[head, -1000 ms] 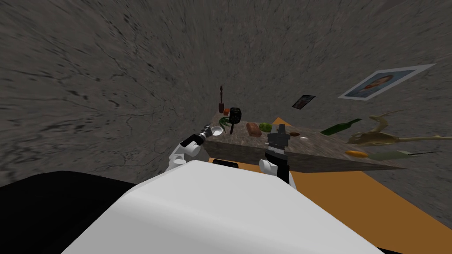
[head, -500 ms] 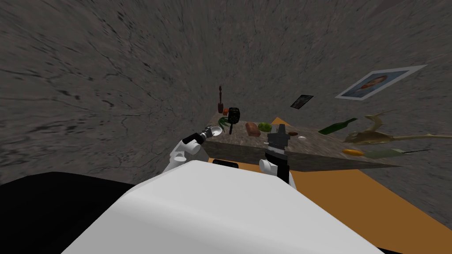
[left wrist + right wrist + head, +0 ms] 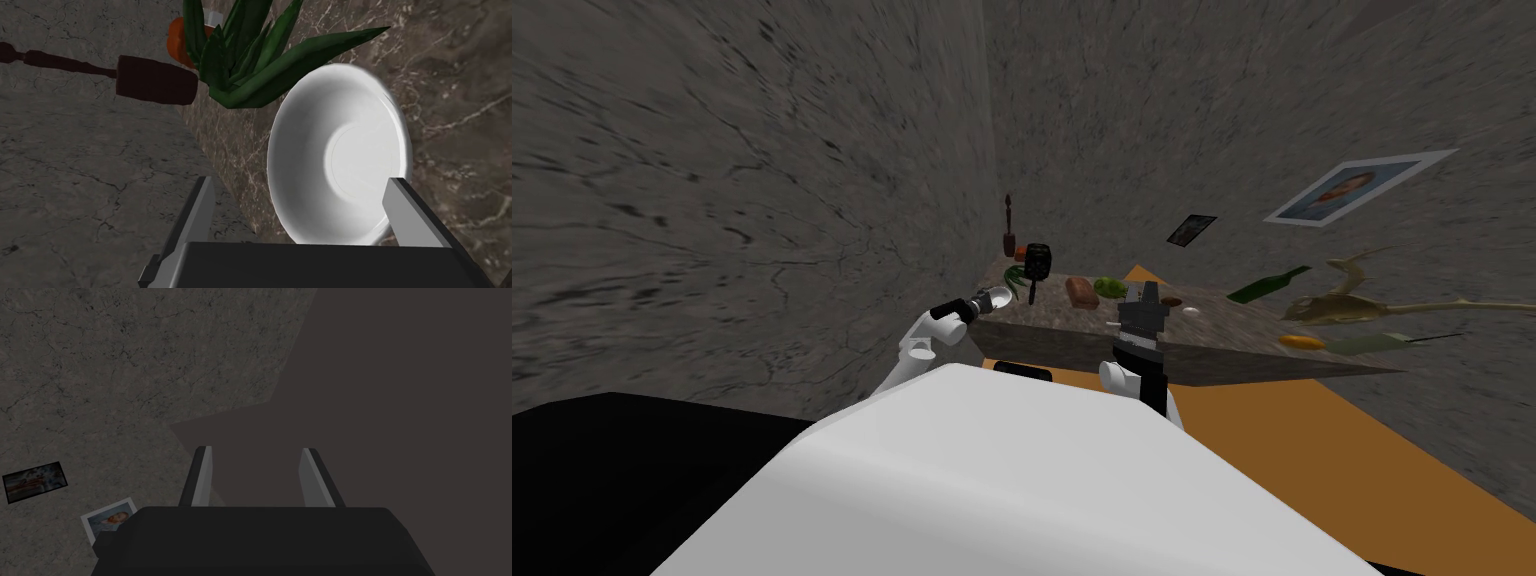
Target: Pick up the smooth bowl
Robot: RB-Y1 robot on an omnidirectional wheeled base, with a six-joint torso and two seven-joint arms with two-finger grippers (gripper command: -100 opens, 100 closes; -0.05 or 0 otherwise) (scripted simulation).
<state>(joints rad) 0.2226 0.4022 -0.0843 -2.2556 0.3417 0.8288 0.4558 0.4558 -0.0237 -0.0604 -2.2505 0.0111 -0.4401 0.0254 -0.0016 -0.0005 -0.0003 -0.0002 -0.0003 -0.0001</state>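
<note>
While my left gripper (image 3: 300,181) hangs wide open and empty, the white bowl (image 3: 345,155) lies off-centre between its blades.
It sits at the counter's (image 3: 450,100) near left corner, beside the leafy plant (image 3: 250,55). If I close now, one blade would likely touch first and shove it toward the edge. My right gripper (image 3: 255,450) is open and holds nothing.

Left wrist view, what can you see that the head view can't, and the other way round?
Left wrist view: up close, the left gripper's fingers stand open with the white bowl between them, one finger close to its rim, and a ring marks the bowl's bottom. Head view: the right gripper in front of the counter, a green bottle, a brown lump and a framed picture on the wall. Both: the bowl, the green leafy plant beside it and the marbled counter.
</note>
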